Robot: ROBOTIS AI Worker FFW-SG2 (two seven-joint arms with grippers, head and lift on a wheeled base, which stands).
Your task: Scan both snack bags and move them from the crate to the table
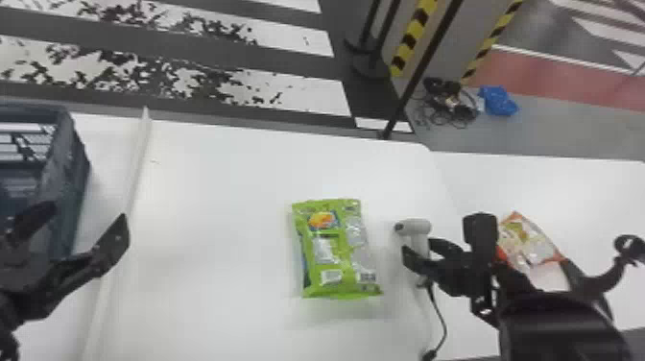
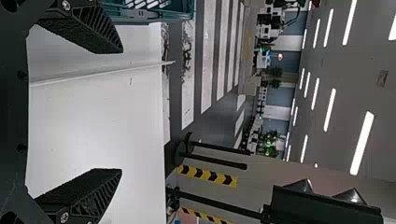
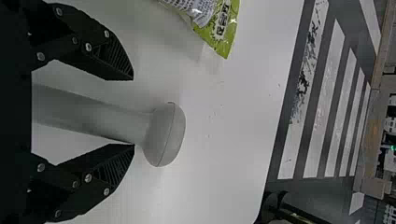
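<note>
"If the right gripper (image 3: 134, 112) has one finger on each side of the scanner (image 3: 166, 133), is it holding it?"

"I don't think so. Those fingers are open. One looks very near the handle (image 3: 95, 114), and there's a gap by the other."

"Where should it squeeze?"

"On the handle, under the fat head. It looks hard and smooth, so I guess a firm, even squeeze is fine. If it squeezes crooked, the scanner could twist. The cord (image 1: 439, 314) might tug a bit too."

"And where's the green bag (image 1: 336, 249)?"

"It lies flat on the table (image 1: 216, 216), just beside the scanner. The orange bag (image 1: 528, 247) lies off to the right, next to the right gripper."

"What's the left gripper (image 2: 121, 110) doing?"

"It's open and empty, near the crate (image 1: 67, 182)."

"Is the green bag heavy?"

"I bet it's light. It looks puffy and soft, and the shiny skin may be slippery. What's inside could crack if you squash the middle."

"So how do you grab it?"

"Softly, from both long sides, or pinch the flat end. Don't poke it with the tips. And don't cover the little code square by the corner, because the scanner will want to see that. Wrinkles could hide it too."
</note>
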